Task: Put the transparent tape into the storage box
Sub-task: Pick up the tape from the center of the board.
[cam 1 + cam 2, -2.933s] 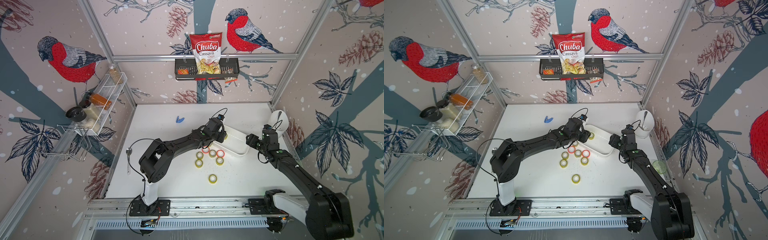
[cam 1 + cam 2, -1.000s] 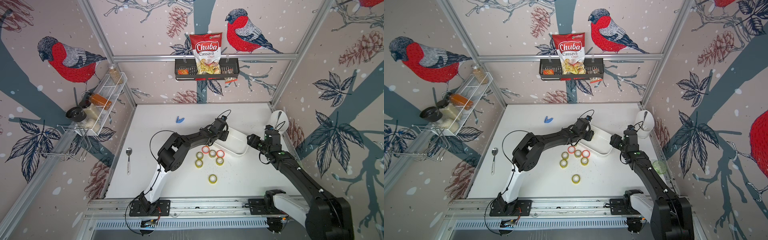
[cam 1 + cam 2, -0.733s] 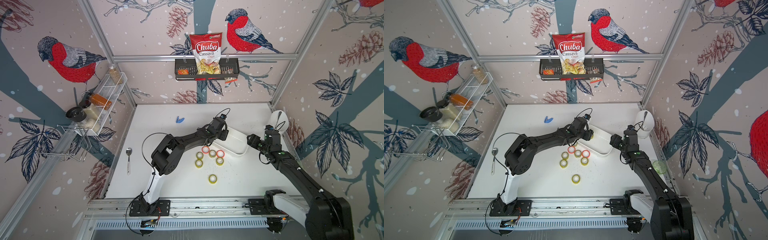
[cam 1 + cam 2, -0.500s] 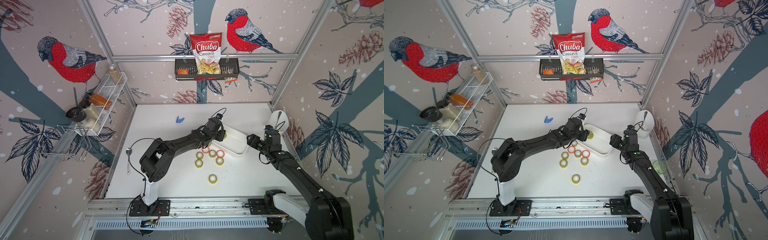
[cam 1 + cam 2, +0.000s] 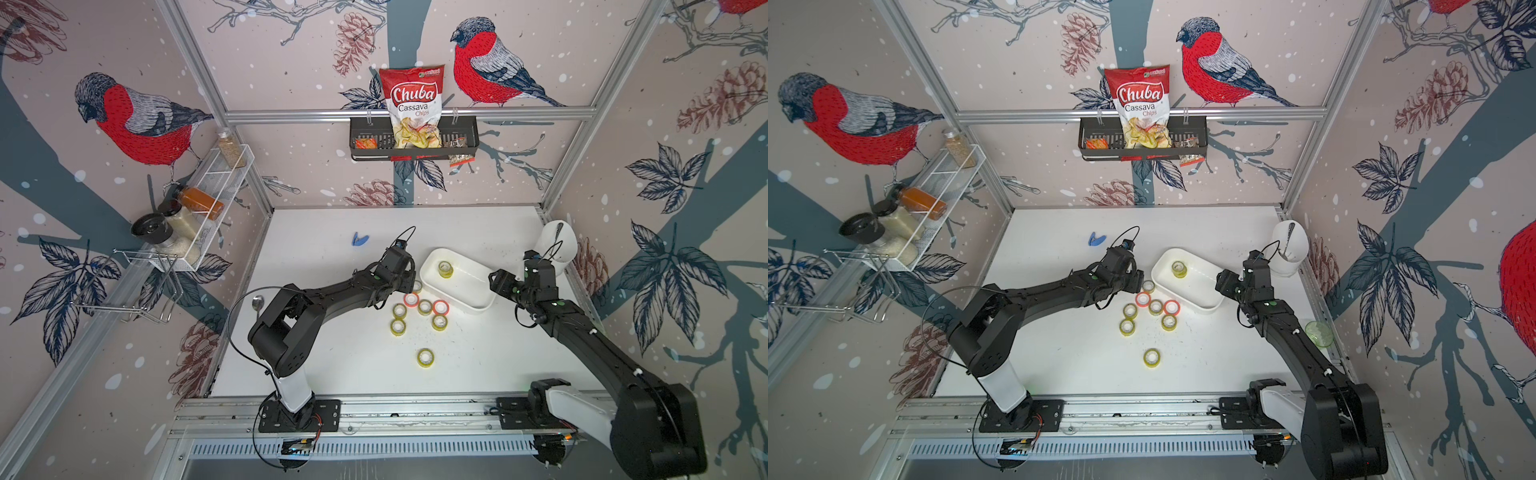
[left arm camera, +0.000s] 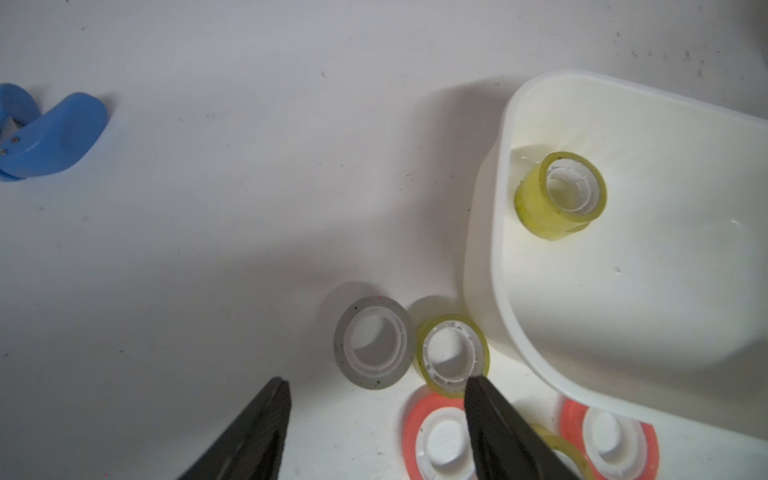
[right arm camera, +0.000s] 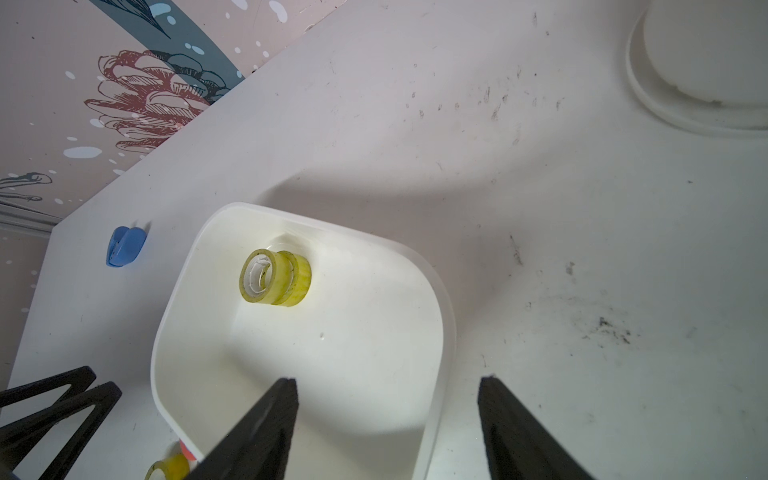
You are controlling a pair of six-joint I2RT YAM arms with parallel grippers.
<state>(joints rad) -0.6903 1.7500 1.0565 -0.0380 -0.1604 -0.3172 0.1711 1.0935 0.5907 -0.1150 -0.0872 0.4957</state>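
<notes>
On the white tabletop, we see the storage box holding two yellow tape rolls. The transparent tape lies flat outside the box, just ahead of the open, empty left end effector. The right end effector gapes open over the box's rim.

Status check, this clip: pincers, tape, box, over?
Both open: left pincer above loose rolls, right pincer at box edge. Two yellow rolls in box. Nothing blocking.
</notes>
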